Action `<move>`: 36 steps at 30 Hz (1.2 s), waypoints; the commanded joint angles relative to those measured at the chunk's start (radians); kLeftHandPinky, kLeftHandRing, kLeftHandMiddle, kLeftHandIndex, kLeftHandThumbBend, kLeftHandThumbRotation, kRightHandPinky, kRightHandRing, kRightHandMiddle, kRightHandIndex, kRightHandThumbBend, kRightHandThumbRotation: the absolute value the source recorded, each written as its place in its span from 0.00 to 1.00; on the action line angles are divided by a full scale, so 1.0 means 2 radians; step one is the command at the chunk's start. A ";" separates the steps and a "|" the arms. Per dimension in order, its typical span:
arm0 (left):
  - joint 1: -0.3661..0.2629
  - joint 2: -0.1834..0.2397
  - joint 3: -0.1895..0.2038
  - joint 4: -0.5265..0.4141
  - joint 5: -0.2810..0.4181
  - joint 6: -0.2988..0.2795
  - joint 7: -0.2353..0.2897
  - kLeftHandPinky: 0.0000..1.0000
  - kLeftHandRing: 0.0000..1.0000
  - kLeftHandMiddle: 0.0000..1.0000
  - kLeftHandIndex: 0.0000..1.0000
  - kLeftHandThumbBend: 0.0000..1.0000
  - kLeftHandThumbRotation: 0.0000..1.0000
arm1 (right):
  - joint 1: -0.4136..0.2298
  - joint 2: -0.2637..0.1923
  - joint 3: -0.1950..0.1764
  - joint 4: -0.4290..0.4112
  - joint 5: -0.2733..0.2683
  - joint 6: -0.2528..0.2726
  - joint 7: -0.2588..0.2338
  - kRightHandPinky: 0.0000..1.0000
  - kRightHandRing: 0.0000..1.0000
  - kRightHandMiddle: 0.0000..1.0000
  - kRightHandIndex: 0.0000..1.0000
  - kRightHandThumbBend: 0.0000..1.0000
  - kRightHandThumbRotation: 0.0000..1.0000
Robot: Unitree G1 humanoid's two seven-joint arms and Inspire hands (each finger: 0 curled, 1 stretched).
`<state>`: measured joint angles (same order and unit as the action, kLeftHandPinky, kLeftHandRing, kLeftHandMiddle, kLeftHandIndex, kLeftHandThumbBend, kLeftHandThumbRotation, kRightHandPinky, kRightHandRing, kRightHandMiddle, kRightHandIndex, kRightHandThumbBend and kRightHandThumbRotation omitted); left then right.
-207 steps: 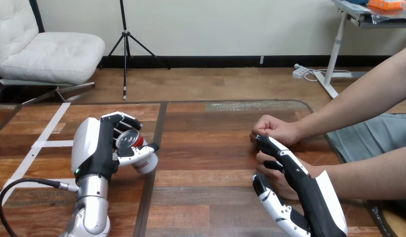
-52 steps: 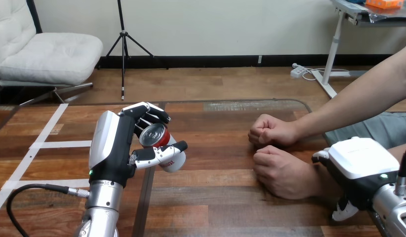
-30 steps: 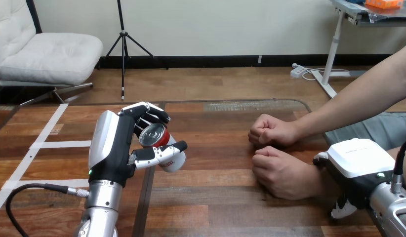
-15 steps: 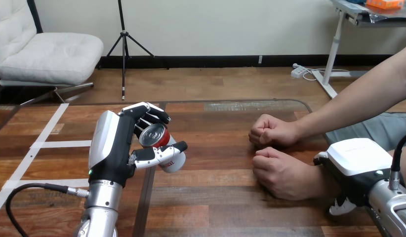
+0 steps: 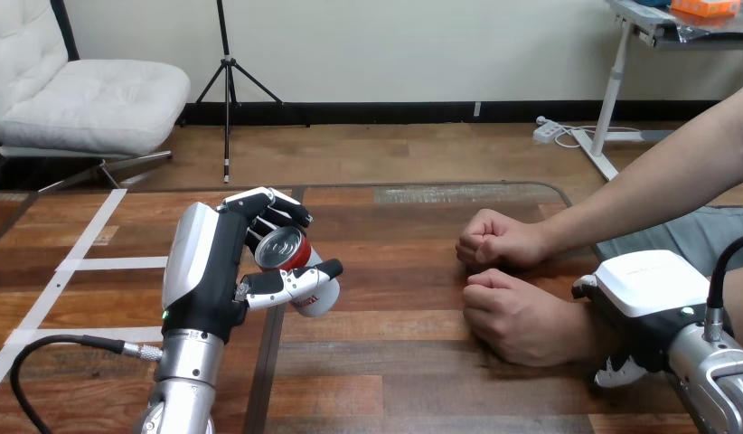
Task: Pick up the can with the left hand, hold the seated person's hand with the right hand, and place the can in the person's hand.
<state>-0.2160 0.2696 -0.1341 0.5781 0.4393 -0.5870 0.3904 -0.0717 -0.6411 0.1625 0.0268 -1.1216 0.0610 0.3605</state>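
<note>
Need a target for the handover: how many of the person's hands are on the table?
2. The farther fist lies right of centre; the nearer fist lies just before it, its wrist beside the robot's right hand. Both are closed.

This looks like a robotics lab set up for trials with people. The wooden table carries strips of white tape marking off lines at its left side. The humanoid's silver-forearmed left arm and right arm reach over it, and a person's arm lies on it from the right.
</note>
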 commanded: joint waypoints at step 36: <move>-0.023 0.009 0.016 -0.031 -0.002 -0.005 0.003 0.31 0.39 0.46 0.49 0.68 0.00 | -0.052 -0.009 0.012 0.049 0.033 0.007 -0.070 0.06 0.19 0.30 0.39 0.35 0.04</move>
<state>-0.2159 0.2713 -0.1319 0.5777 0.4411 -0.5866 0.3881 -0.1140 -0.6406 0.1992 0.1286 -1.0694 0.0547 0.2515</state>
